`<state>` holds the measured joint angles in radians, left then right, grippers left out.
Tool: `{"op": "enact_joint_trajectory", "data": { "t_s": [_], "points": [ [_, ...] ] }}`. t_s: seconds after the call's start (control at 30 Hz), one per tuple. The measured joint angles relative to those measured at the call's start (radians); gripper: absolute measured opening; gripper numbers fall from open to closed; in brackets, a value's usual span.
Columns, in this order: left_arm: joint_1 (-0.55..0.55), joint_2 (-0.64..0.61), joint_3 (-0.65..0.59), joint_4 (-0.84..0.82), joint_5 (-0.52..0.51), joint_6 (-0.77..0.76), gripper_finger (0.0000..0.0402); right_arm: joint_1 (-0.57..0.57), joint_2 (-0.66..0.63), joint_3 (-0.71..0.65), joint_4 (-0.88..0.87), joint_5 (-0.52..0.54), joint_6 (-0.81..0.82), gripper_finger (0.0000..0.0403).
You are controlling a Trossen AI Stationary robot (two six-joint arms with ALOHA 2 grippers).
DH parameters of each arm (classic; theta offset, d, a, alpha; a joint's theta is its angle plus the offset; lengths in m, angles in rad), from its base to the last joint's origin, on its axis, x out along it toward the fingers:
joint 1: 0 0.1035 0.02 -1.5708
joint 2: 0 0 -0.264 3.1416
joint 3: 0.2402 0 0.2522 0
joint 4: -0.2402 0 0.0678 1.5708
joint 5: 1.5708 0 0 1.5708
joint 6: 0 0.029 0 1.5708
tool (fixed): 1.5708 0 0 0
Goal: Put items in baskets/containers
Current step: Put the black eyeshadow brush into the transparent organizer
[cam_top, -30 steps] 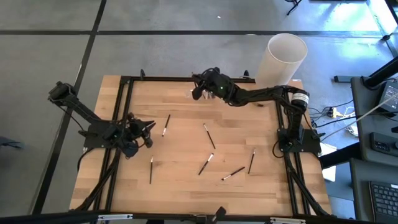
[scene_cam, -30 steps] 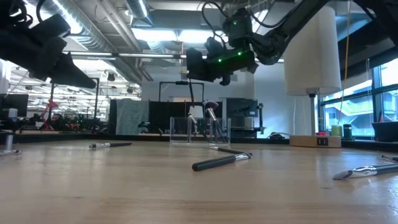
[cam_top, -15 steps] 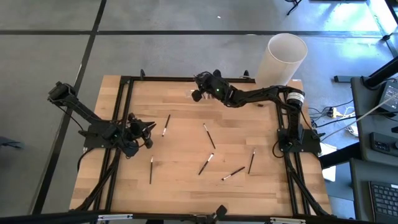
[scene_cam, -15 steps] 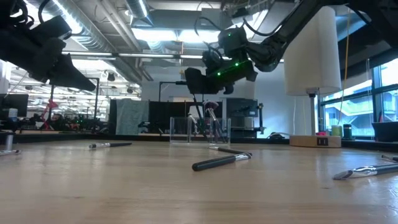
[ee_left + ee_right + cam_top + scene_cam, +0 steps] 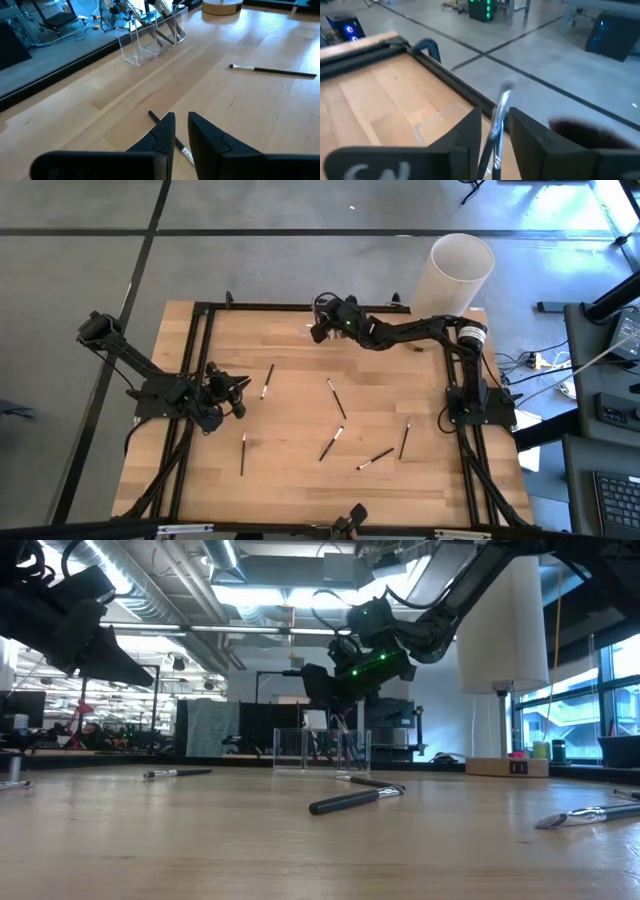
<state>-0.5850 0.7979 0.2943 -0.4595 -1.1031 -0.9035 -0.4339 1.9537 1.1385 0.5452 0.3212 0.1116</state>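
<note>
The right gripper (image 5: 318, 330) is seen at the upper centre of the high view, just above the clear holder (image 5: 322, 749) at the desk's (image 5: 300, 480) far edge. Between its slightly spread fingers (image 5: 465, 135) a brush (image 5: 497, 132) is seen; whether it is gripped cannot be told. Several brushes (image 5: 167, 25) stand in the holder's compartments. Six brushes (image 5: 336, 398) lie scattered across the middle of the desk. The left gripper (image 5: 236, 388) waits at centre left, its fingers (image 5: 162, 132) slightly apart, over a brush (image 5: 172, 141).
</note>
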Motion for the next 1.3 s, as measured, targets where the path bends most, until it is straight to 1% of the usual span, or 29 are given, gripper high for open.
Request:
{"op": "enact_joint_trajectory", "data": {
  "t_s": [0.13, 0.33, 0.57, 0.83, 0.87, 0.93, 1.1, 1.17, 1.23, 1.3],
  "points": [
    [0.000, 0.000, 0.000, 0.000, 0.001, 0.000, 0.0047, 0.004, 0.000, 0.000, 0.003, 0.000, 0.000, 0.0107],
    [0.000, 0.000, 0.000, 0.000, 0.005, 0.000, 0.0047, 0.040, 0.000, 0.000, 0.041, 0.000, -0.019, 0.0108],
    [0.000, 0.000, 0.000, 0.000, 0.015, 0.000, 0.0047, 0.118, 0.000, 0.000, 0.032, 0.000, -0.072, 0.0108],
    [0.000, 0.000, 0.000, 0.000, 0.023, -0.003, 0.0047, 0.217, 0.000, 0.000, -0.021, -0.015, -0.069, 0.0108],
    [0.000, 0.000, 0.000, 0.000, 0.023, -0.003, 0.0047, 0.227, 0.000, 0.002, -0.024, -0.041, -0.071, 0.0108],
    [0.000, 0.000, 0.000, 0.005, 0.022, -0.003, 0.0047, 0.243, 0.000, 0.023, -0.062, -0.136, -0.071, 0.0108],
    [0.000, 0.000, 0.000, 0.044, -0.004, -0.003, 0.0047, 0.265, 0.000, 0.132, -0.229, -0.512, -0.049, 0.0108],
    [0.000, 0.000, 0.000, 0.054, -0.005, 0.003, 0.0047, 0.275, 0.000, 0.186, -0.289, -0.623, -0.036, 0.0108],
    [0.000, 0.000, -0.001, 0.078, -0.007, 0.031, 0.0047, 0.288, 0.000, 0.240, -0.341, -0.678, -0.035, 0.0108],
    [0.000, 0.000, -0.001, 0.115, -0.009, 0.069, 0.0047, 0.304, -0.001, 0.288, -0.375, -0.686, -0.047, 0.0108]
  ]
}}
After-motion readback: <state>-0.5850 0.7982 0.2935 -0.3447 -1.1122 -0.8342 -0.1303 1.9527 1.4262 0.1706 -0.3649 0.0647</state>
